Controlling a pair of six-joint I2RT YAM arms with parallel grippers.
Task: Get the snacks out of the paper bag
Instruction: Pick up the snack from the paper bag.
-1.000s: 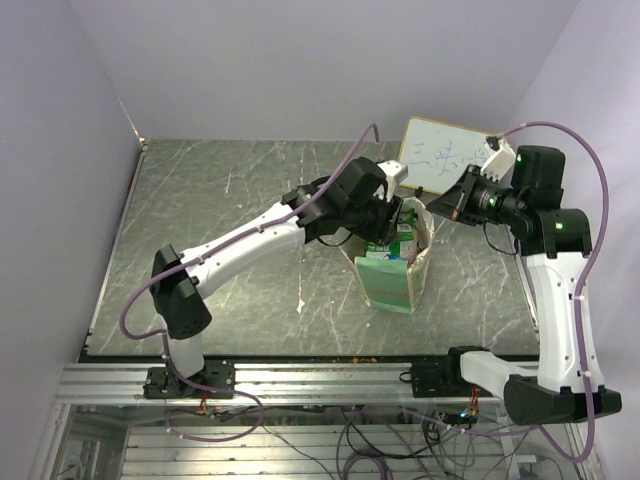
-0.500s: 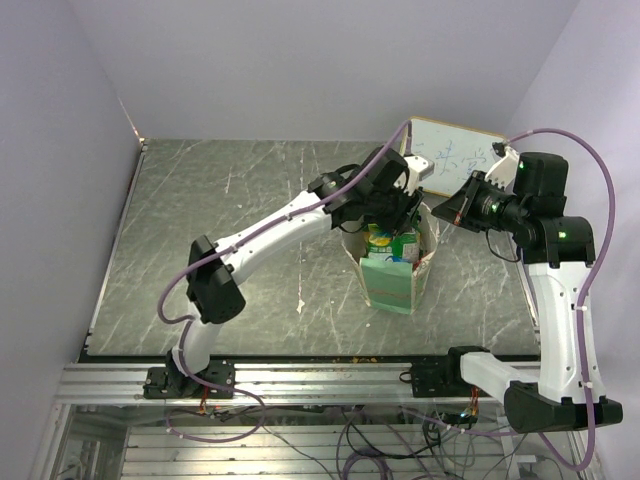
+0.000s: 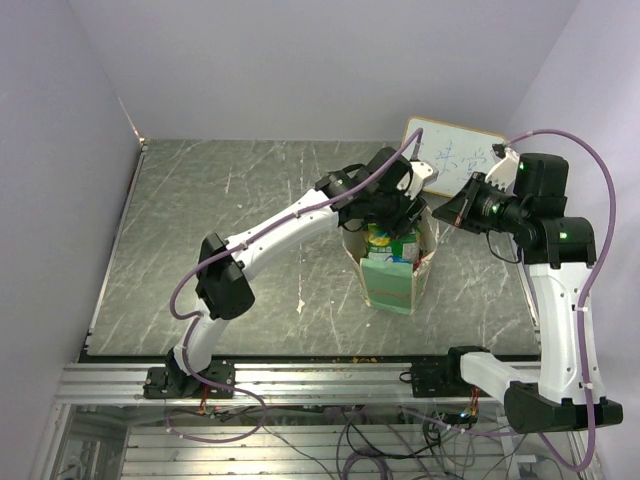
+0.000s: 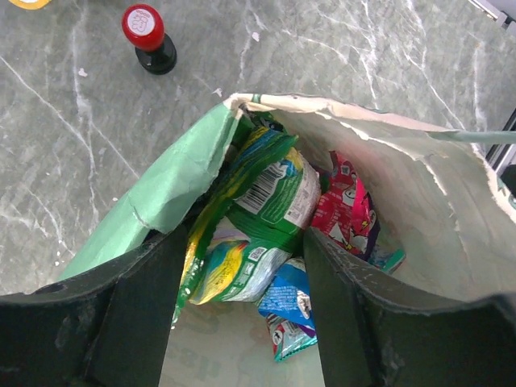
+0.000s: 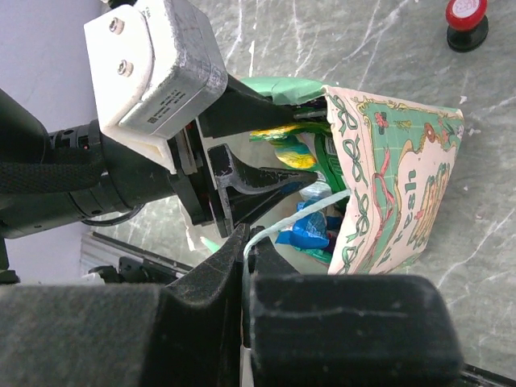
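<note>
The mint-green and white paper bag stands upright in mid-table with its mouth open. My left gripper is open just above the mouth; in the left wrist view its fingers straddle a green and yellow-green packet. Beside that packet lie a pink packet, a blue one and a teal one. My right gripper is shut on the bag's white cord handle and holds the patterned wall up. It is right of the bag.
A small red-and-black knob stands on the marble table beyond the bag, also in the right wrist view. A white board with writing leans at the back right. The right arm's base stands near the table's right edge.
My left arm has reached slightly forward and right, keeping its gripper over the bag's mouth and opening it a little more. The right gripper has kept its hold on the handle.
</note>
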